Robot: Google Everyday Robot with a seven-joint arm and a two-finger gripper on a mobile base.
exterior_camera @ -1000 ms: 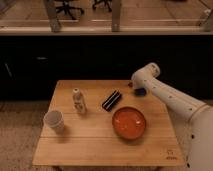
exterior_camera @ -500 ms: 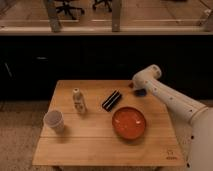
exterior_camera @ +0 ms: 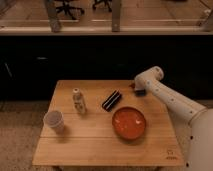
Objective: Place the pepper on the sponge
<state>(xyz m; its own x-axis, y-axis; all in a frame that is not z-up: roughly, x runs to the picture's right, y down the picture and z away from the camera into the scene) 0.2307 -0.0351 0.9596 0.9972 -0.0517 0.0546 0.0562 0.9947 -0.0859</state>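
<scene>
Right of middle, the bent white arm's gripper point(exterior_camera: 135, 89) is beside the soft blue sponge point(exterior_camera: 142, 92). I cannot tell its hold.

You have the gripper point(exterior_camera: 136, 89) by the sponge point(exterior_camera: 141, 92) at the bowl's point(exterior_camera: 129, 123) 1 o'clock, bottle point(exterior_camera: 78, 100) at 10, cup point(exterior_camera: 53, 120) at 9.

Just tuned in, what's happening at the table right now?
The arm reaches in from the right, its gripper down at the far right corner of the table by the blue sponge. A dark red bit beside it may be the pepper; whether it is held or released, I cannot tell. The bowl, bottle and cup stand apart from the arm.
</scene>
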